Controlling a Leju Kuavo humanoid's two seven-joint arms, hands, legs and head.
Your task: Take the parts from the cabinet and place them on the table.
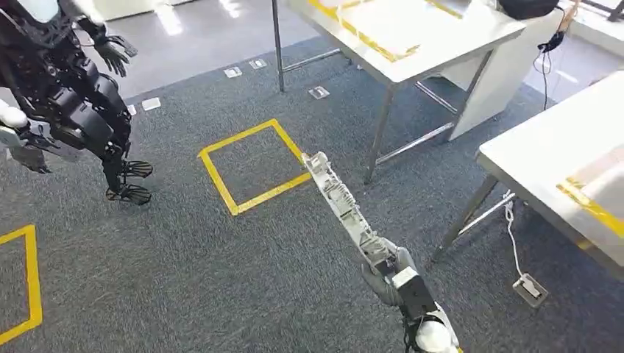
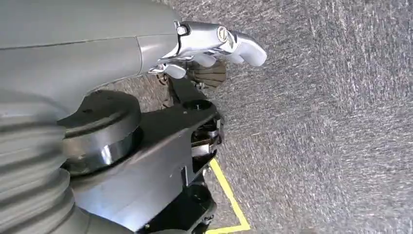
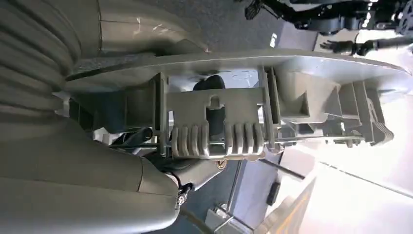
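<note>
here, my right hand (image 1: 388, 271) gripping one end of the long grey part (image 1: 340, 200), held above the carpet (image 1: 221, 279) off the table (image 1: 548, 158) corner, my left hand (image 2: 214, 48) hanging, fingers curled, holding nothing

Silver arms, grey ribbed wrist covers (image 2: 34, 161) (screws visible).
</note>
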